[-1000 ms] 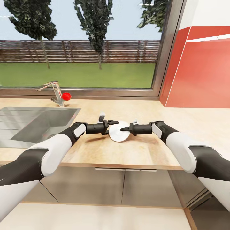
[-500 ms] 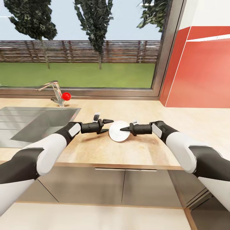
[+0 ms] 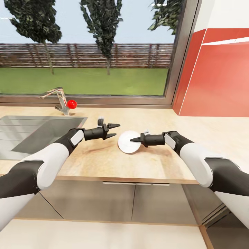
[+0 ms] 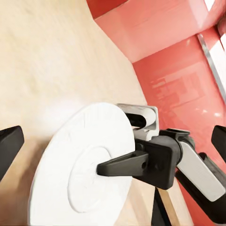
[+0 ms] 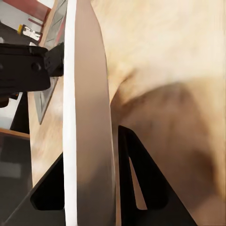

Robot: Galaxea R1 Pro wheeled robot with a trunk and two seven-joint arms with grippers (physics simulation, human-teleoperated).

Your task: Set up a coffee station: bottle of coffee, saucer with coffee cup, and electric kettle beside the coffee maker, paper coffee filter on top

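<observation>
The right gripper (image 3: pixel 132 140) is pinching the saucer (image 3: pixel 126 142) by its rim, tilted over the counter (image 3: pixel 155 159), while the left gripper (image 3: pixel 115 129), jaws spread, is hovering just beside it.

Saucer (image 3: pixel 128 142) over kitchen countertop (image 3: pixel 145 162), right of sink (image 3: pixel 41 133).

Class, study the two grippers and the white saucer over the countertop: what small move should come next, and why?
Probably raise the right gripper to carry the saucer to the coffee maker. Its fingers pinch the saucer's rim and hold it tilted above the worktop, while the left gripper is open and apart from it.
</observation>
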